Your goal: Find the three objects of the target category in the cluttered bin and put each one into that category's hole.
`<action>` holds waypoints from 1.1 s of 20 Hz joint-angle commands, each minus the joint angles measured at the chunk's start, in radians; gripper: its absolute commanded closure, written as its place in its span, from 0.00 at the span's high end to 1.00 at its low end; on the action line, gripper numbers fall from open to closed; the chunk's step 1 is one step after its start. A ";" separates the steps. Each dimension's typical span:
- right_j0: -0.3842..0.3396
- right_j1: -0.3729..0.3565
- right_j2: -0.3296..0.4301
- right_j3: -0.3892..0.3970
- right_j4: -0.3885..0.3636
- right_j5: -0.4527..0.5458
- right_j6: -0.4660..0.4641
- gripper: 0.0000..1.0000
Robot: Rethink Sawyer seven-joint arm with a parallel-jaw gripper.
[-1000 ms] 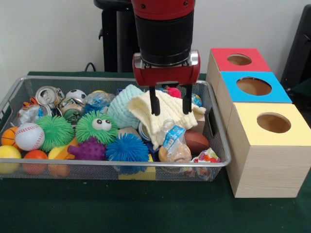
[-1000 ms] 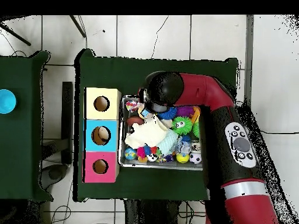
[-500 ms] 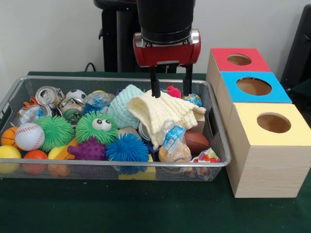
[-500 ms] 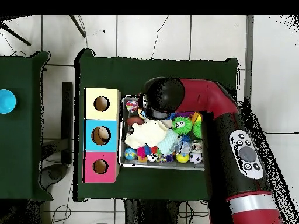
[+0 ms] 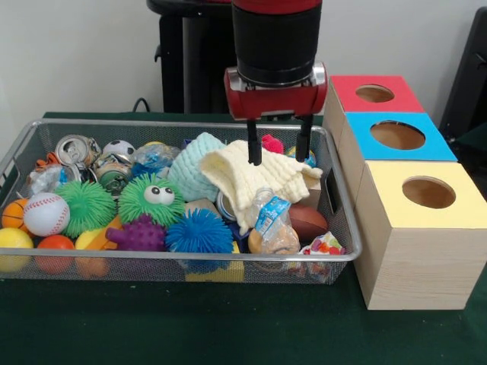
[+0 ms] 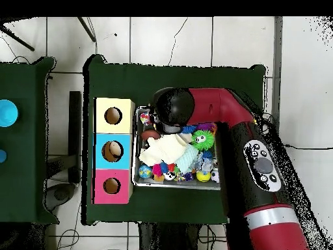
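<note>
Since 1 second ago the gripper (image 5: 279,147) has risen slightly, already clear of the cream knitted cloth (image 5: 259,179), and shifted toward the row of boxes; the cloth lies where it lay, draped over the clutter. The 2 fingers (image 5: 255,152) now hang spread apart with nothing between them, their tips well above the near side of the bin, in the front view on either side of a small red fuzzy thing (image 5: 272,143).

The wire mesh bin (image 5: 190,257) is packed. At its left end sit a baseball (image 5: 46,213), a yellow ball (image 5: 13,242) and an orange ball (image 5: 55,247) against the near wall. Beside them are a green spiky ball (image 5: 89,205), a green spiky ball with eyes (image 5: 153,199), a purple knobbly ball (image 5: 141,234) and a blue spiky ball (image 5: 199,232). Along the far wall lie a crushed can (image 5: 74,149), a small soccer ball (image 5: 118,149) and a crumpled clear bottle (image 5: 154,158). A mint knitted cloth (image 5: 195,163) is partly under the cream one. Near the right end a plastic bottle with a blue label (image 5: 272,225) leans against a small brown football (image 5: 307,221).

Just beside the bin stand 3 wooden boxes, each with 1 round hole on top: the yellow box (image 5: 422,194) nearest, the blue box (image 5: 397,136) in the middle, the red box (image 5: 374,93) farthest. In the overhead view the arm (image 6: 244,140) covers much of the bin.
</note>
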 commanded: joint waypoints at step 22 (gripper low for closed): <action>-0.050 0.377 0.185 -0.252 -0.172 -0.020 -0.395 1.00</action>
